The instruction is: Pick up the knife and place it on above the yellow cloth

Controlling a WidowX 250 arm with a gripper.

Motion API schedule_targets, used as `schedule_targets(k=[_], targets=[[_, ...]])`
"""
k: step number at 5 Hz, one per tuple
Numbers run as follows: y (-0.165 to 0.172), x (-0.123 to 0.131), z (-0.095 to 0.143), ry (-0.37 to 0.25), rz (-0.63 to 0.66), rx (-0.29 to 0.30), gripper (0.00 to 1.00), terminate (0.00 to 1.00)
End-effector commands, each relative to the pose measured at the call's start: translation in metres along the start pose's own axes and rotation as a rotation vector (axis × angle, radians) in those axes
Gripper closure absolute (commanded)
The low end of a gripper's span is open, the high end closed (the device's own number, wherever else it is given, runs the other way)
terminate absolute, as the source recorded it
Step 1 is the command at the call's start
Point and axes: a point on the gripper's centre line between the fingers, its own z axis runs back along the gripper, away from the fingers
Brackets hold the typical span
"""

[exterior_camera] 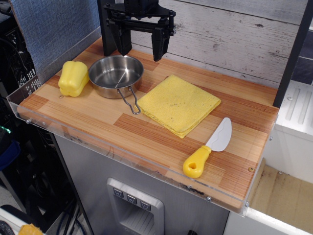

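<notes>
The knife (209, 149) lies flat near the table's front right edge, its yellow handle toward the front and its white-grey blade pointing back right. The yellow cloth (178, 104) lies folded and flat in the middle of the table, just left of and behind the knife. My black gripper (141, 51) hangs open and empty at the back of the table, above the far rim of the steel pan, well away from the knife.
A steel pan (116, 76) with a wire handle stands left of the cloth. A yellow toy bell pepper (73, 78) sits at the far left. A clear low rim (122, 147) runs along the wooden table's front and left edges. A plank wall stands behind.
</notes>
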Motion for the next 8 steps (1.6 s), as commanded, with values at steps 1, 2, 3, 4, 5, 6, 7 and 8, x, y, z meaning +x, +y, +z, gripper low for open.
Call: schedule_targets(k=[1, 2, 3, 4, 5, 6, 7, 8], targets=[[0.000, 0.000, 0.000, 0.000, 0.000, 0.000, 0.00, 0.00], [-0.021, -0.024, -0.010, 0.043, 0.001, 0.022, 0.00, 0.00], [-0.043, -0.055, -0.021, 0.036, -0.040, 0.097, 0.00, 0.00], [-0.062, -0.081, -0.024, -0.001, -0.065, 0.123, 0.00, 0.00], [-0.077, -0.101, -0.035, 0.009, -0.104, 0.158, 0.00, 0.00], [-0.089, -0.107, -0.047, 0.032, -0.136, 0.167, 0.00, 0.00], [-0.097, -0.104, -0.056, 0.047, -0.122, 0.147, 0.00, 0.00], [-0.103, -0.098, -0.059, 0.050, -0.104, 0.123, 0.00, 0.00]])
